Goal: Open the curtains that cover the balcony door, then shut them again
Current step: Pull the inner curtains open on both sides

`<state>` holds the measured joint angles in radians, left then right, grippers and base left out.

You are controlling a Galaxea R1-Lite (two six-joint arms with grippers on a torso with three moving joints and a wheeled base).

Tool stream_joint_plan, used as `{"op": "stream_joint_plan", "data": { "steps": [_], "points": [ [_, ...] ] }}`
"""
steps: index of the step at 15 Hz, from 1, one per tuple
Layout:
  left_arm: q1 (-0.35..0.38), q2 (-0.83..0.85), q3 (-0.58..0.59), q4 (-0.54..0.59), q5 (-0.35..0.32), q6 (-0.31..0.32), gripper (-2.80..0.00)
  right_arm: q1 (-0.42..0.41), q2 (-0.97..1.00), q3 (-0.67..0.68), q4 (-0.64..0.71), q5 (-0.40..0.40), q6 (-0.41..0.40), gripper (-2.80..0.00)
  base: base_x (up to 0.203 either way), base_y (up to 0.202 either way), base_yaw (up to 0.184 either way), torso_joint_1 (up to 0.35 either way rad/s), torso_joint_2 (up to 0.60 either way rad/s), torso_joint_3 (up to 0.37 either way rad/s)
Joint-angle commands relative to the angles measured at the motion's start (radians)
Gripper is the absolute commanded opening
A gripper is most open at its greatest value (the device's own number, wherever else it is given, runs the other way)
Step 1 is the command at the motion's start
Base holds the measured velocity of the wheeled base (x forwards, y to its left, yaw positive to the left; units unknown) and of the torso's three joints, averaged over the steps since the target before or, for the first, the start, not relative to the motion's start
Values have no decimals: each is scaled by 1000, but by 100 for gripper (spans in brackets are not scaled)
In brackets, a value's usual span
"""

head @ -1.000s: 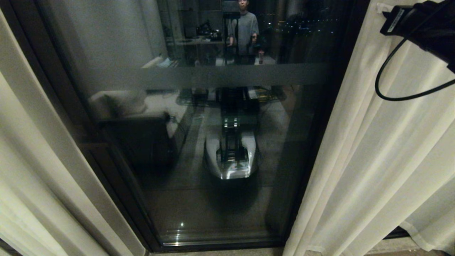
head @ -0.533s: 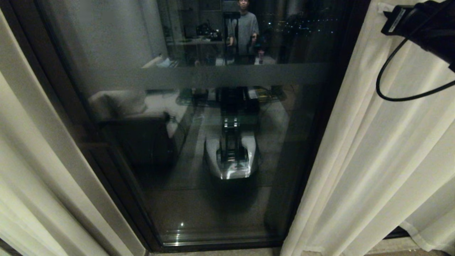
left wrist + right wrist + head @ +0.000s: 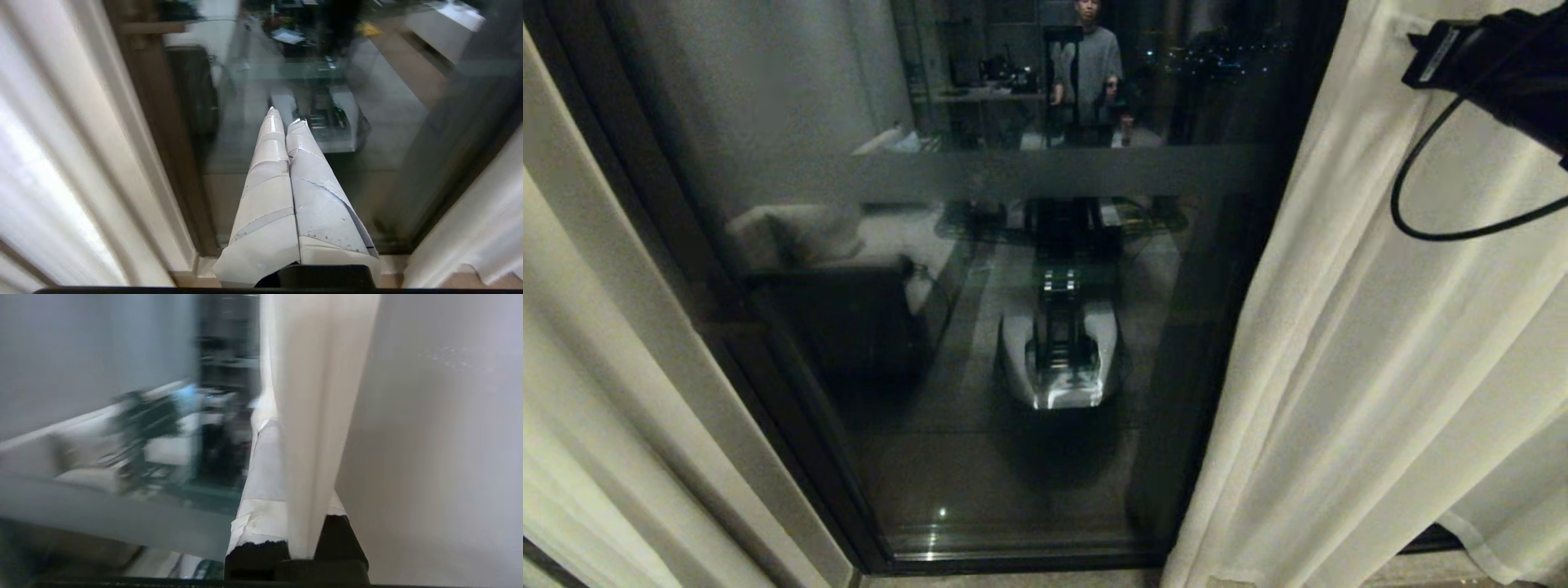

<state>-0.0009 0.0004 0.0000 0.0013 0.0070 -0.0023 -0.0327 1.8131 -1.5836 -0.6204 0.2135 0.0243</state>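
Hanging on both sides of the balcony door (image 3: 980, 310), the curtains are pulled apart, so the dark glass in the middle shows. The left curtain (image 3: 580, 392) hangs at the left edge of the head view. The right curtain (image 3: 1380, 351) hangs on the right side, and its long folds reach down to the floor.

The door has a dark frame (image 3: 768, 384) and a pale frosted band (image 3: 1045, 173) running across the glass. The glass works like a mirror. In it a person (image 3: 1090, 69) stands far back in the room, and the robot's own white base (image 3: 1058, 359) shows lower down.

The right gripper (image 3: 282, 465) is pinched shut on a fold of the right curtain. In the right wrist view the cream cloth runs between its two white-wrapped fingers (image 3: 261, 477). The right arm (image 3: 1494, 61) is black and sits high in the top right corner of the head view, right against the curtain. A black cable (image 3: 1421, 204) loops down from it.

The left gripper (image 3: 286, 118) holds nothing. Its two white fingers (image 3: 269, 179) are pressed flat together, and it points down at the glass between the two curtains, touching neither.
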Motion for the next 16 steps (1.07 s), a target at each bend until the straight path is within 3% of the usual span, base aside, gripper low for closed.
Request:
{"op": "stream_joint_plan", "data": {
  "steps": [1,16],
  "points": [
    [-1,0,0,0,1,-1,-280,2,-11,13,1,1,0,-280,0,-196,-4,5,2,2],
    [-1,0,0,0,1,-1,-280,-61,9,8,-36,-27,2,-280,0,-191,3,2,2,3]
  ]
}}
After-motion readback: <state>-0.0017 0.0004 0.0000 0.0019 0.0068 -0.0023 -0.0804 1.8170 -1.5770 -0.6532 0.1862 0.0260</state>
